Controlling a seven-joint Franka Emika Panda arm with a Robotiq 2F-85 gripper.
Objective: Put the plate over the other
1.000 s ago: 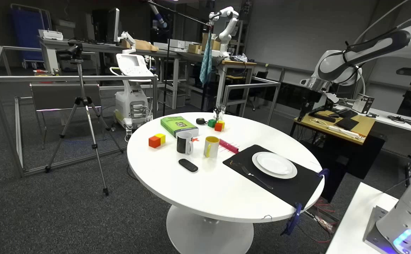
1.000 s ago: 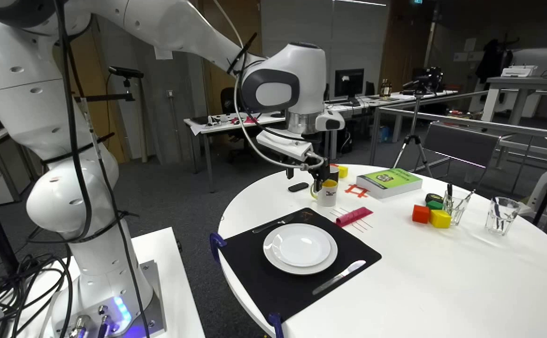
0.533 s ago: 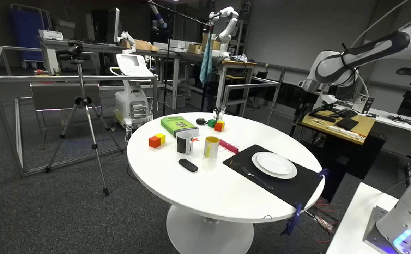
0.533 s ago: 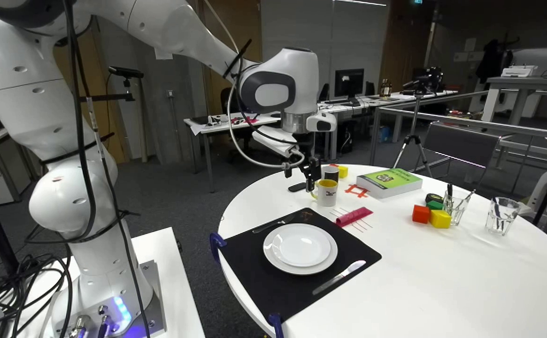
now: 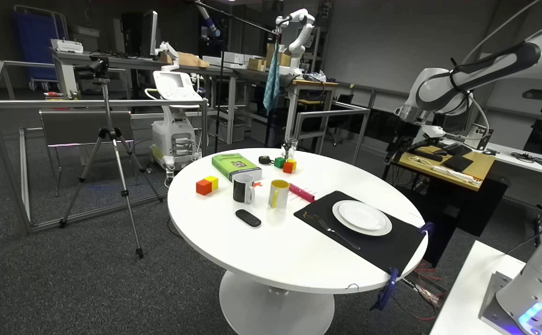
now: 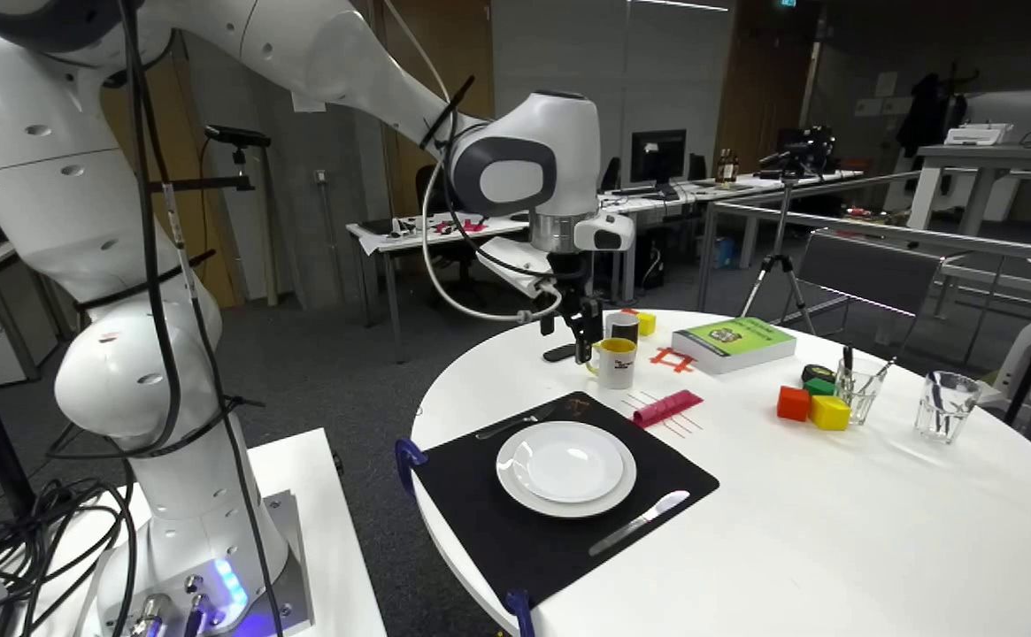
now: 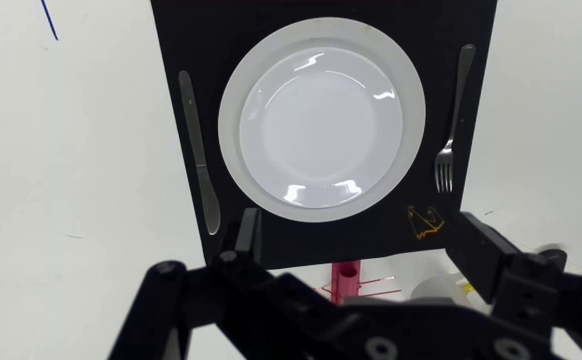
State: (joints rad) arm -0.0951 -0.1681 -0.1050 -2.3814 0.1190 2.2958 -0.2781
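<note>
The plate (image 7: 319, 127), white and shiny, is lying flat on top of the other plate (image 7: 320, 31), the wider of the two, whose rim shows as a ring all the way round it, and the pair sits on the black mat (image 7: 320, 242), with the knife (image 7: 198, 150) along one edge of that mat and the fork (image 7: 455, 115) along the opposite edge. Higher than the mat hang the jaws, spread wide, holding nothing at all, well apart from both plates, and in the wrist view their two sides frame one end of the mat. Here's a blue clamp (image 5: 385, 293) at the corner of the mat on the fork's side, and there's a second clamp (image 6: 520, 609) at the corner on the knife's side. Just beside the mat, on the white worktop (image 6: 772, 513), comes a pink tube (image 6: 667, 409); near the mat, a white mug (image 5: 277, 195) with a yellow inside; a touch farther from the mat, a black-and-white mug (image 5: 243, 188) and a flat black oblong object (image 5: 248, 217). Well apart from the mat: the green book (image 5: 236, 164), an orange-red cube (image 5: 204, 187), a yellow cube (image 5: 212, 181), and, in an exterior view, a red block (image 6: 792, 403) and a yellow block (image 6: 830, 413) beside a green block (image 6: 819, 387)
</note>
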